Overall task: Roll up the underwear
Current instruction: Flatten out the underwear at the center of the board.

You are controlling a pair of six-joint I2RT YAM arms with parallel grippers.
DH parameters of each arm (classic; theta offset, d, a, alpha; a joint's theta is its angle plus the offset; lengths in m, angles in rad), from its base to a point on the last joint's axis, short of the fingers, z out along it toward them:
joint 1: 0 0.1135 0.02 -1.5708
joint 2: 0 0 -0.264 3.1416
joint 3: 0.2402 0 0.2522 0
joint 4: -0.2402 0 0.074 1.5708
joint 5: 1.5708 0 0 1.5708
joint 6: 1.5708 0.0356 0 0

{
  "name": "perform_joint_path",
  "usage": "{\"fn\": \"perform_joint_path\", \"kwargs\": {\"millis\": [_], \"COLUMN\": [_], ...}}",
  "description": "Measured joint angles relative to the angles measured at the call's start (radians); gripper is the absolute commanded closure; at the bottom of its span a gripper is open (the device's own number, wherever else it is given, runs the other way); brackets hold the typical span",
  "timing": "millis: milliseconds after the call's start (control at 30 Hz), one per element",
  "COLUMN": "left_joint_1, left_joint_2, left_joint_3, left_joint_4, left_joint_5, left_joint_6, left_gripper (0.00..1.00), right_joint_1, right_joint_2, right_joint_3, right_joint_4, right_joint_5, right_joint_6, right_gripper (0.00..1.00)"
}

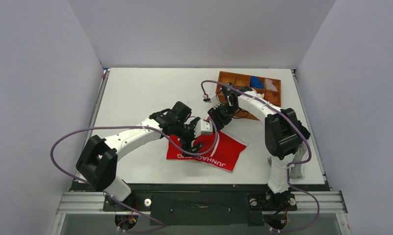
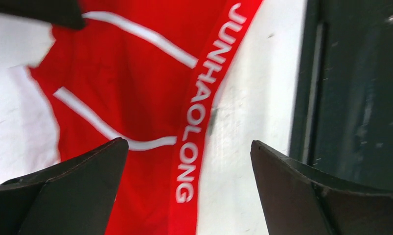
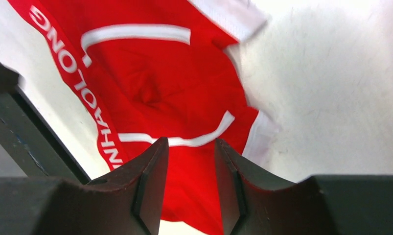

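Red underwear lies flat on the table, ready for rolling; left claw spread wide over it, right claw slightly parted, both empty.

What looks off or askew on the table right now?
Nothing spilled or damaged. The red underwear lies flat and unrolled, skewed against the near edge of the table, its lettered waistband on the near side.

A white table carries everything; the red underwear lies spread flat on it near the front edge, lettered waistband toward that edge; beyond the underwear, toward the far right corner, sits an orange-brown compartment tray.
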Motion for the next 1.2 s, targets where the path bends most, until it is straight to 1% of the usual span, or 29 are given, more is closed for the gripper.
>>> {"fn": "perform_joint_path", "kwargs": {"millis": [100, 200, 300, 467, 600, 800, 1200], "left_joint_1": [-0.01, -0.019, -0.026, -0.032, -0.034, -0.039, -0.069], "left_joint_2": [0.028, 0.045, 0.074, 0.146, 0.174, 0.191, 0.222], "left_joint_3": [-0.015, -0.073, -0.122, -0.134, -0.149, -0.155, -0.133], "left_joint_4": [0.035, 0.092, 0.135, 0.195, 0.223, 0.262, 0.288], "left_joint_5": [0.089, 0.131, 0.142, 0.142, 0.137, 0.138, 0.15], "left_joint_6": [-0.04, -0.066, -0.082, -0.093, -0.099, -0.101, -0.084], "left_gripper": [0.03, 0.03, 0.03, 0.03, 0.03, 0.03, 0.02], "right_joint_1": [0.006, 0.015, 0.027, 0.051, 0.064, 0.066, 0.066], "right_joint_2": [0.05, 0.121, 0.192, 0.273, 0.318, 0.365, 0.39], "right_joint_3": [0.097, 0.187, 0.245, 0.291, 0.312, 0.361, 0.417], "right_joint_4": [-0.019, -0.015, -0.015, -0.023, -0.023, -0.028, -0.01], "right_joint_5": [-0.045, -0.092, -0.132, -0.177, -0.202, -0.209, -0.142], "right_joint_6": [0.008, 0.023, 0.042, 0.068, 0.085, 0.11, 0.151], "right_gripper": [0.65, 0.65, 0.65, 0.65, 0.66, 0.67, 0.68]}}
